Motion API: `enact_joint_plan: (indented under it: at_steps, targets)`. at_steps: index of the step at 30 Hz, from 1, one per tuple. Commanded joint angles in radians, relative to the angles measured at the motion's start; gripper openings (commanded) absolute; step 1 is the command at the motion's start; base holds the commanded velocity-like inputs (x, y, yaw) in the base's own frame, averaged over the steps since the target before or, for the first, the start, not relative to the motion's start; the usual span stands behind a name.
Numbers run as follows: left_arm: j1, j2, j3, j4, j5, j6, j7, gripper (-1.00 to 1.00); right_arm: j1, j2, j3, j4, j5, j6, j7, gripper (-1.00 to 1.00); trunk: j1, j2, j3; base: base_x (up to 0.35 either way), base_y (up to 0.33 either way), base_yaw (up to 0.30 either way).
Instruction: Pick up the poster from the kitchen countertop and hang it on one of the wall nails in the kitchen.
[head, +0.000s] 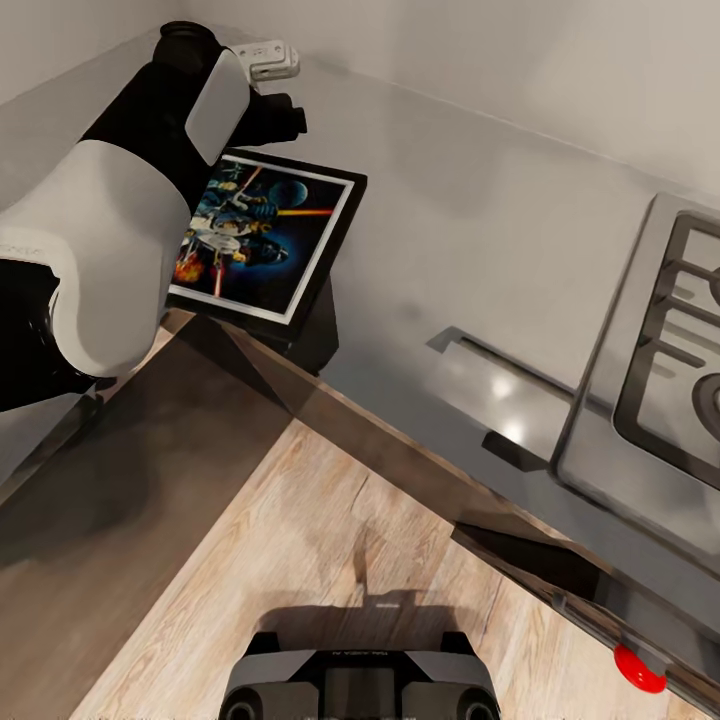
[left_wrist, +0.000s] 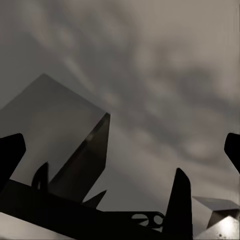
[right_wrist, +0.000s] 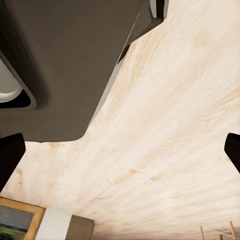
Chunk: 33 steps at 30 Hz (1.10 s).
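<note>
Poster (head: 262, 238) lies flat in countertop (head: 470, 230) corner w/ its near edge overhanging, I judge so a finger can slide under. My L arm (head: 120, 220) reaches across it, L tool (head: 275, 118) past far edge; grip state can't tell. R tool open, faces wood floor (right_wrist: 165, 135).

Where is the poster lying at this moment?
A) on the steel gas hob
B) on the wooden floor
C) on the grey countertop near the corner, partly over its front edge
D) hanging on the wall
C: in the head view the poster rests on the countertop, its lower corner past the edge.
</note>
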Motion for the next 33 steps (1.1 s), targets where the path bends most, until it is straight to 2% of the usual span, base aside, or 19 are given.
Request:
enact_joint_plan:
  at_steps: [1,33]
  targets:
    - [0.000,0.000,-0.004,-0.001,0.010,0.003,0.008,1.00,-0.001,0.000,-0.005,0.005,-0.008,-0.003,0.007,1.00,0.000,0.000,-0.001,0.000,0.000,0.000]
    - [0.000,0.002,-0.002,0.006,0.010,0.003,0.008,1.00,-0.001,-0.001,-0.005,0.004,-0.008,-0.003,0.007,1.00,0.000,0.000,-0.012,0.000,0.000,0.000]
